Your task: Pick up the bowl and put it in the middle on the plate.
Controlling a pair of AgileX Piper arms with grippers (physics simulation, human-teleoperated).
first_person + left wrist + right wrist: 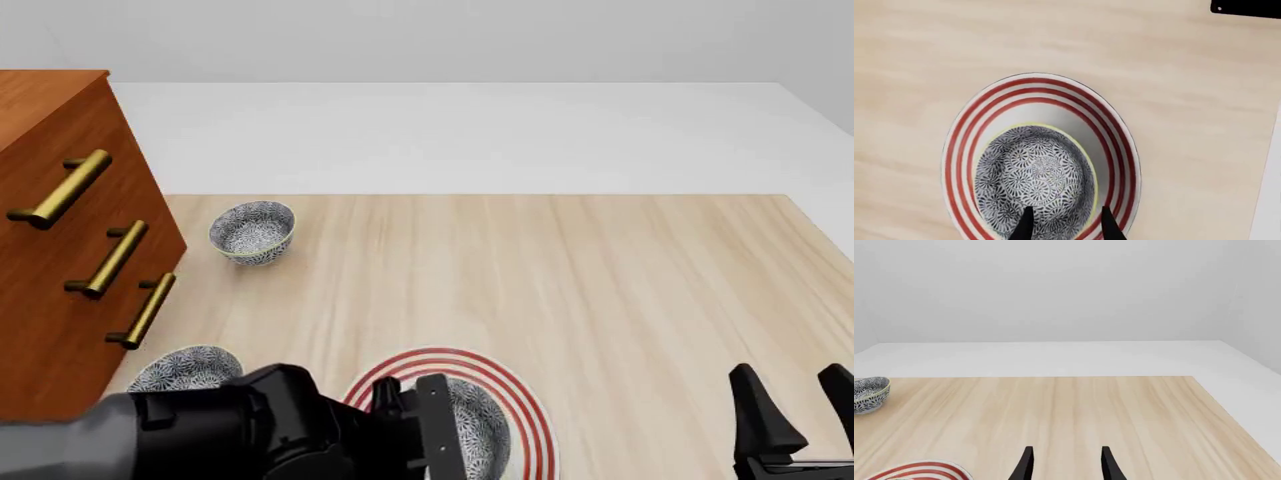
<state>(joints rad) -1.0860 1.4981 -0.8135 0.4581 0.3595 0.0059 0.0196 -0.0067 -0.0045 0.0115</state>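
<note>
It was a bare simulated room rather than any real home: a pale wooden table (534, 280) stood against blank grey-white walls. At nine o'clock stood a brown drawer cabinet (54, 250) with brass handles (114, 258).

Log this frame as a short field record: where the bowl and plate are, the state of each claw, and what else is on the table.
bowl: patterned bowl sits on the plate, off-centre toward one side of the rim
plate: red-ringed plate flat on the wooden table, near edge
left claw: left claw open, above the bowl's rim, holding nothing
right claw: right claw open, over bare table, empty
other bowls: far bowl and near bowl, both beside the drawer cabinet
</note>
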